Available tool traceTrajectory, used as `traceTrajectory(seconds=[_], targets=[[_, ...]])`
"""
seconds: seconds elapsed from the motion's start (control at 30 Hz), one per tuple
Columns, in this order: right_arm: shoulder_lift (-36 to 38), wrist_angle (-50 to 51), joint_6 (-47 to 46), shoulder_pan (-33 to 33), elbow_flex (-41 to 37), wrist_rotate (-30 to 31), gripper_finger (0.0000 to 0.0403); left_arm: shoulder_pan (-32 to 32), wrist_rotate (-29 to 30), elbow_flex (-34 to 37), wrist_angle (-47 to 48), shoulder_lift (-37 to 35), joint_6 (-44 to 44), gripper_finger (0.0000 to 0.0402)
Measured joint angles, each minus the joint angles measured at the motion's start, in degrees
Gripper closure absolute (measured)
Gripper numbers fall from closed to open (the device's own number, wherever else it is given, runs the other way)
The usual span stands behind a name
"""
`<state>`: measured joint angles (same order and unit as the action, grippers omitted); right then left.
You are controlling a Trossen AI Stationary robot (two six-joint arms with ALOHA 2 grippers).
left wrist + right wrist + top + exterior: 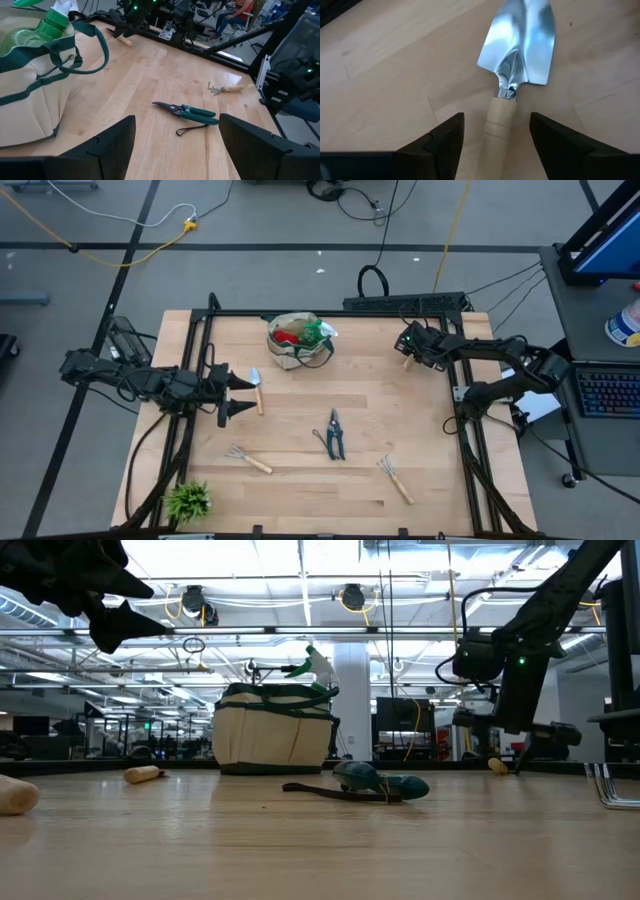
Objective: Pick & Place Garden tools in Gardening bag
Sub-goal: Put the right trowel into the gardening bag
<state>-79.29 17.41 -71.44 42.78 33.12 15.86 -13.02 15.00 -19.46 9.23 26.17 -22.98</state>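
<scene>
Bag holds the spray bottle and something red; five tools still out, right gripper fingers open astride a trowel handle, left gripper wide open, empty.

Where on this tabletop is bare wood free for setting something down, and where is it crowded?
Free: the wide stretch between the bag and the shears, and the patch right of the shears toward the table edge. Crowded: the front strip, with two rakes and the plant.

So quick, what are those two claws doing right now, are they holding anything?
Left gripper: open, holding nothing, raised above the table.
Right gripper: open, straddling the trowel by its wooden handle, not gripping it.
</scene>
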Motion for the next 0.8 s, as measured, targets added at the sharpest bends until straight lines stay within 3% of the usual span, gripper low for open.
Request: traceTrajectory(seconds=[0.8], targets=[[0.17, 0.54, -1.31, -3.27, -0.11, -1.54, 0.0252, 0.02, -0.07, 0.0, 0.02, 0.02, 0.79, 0.0108]])
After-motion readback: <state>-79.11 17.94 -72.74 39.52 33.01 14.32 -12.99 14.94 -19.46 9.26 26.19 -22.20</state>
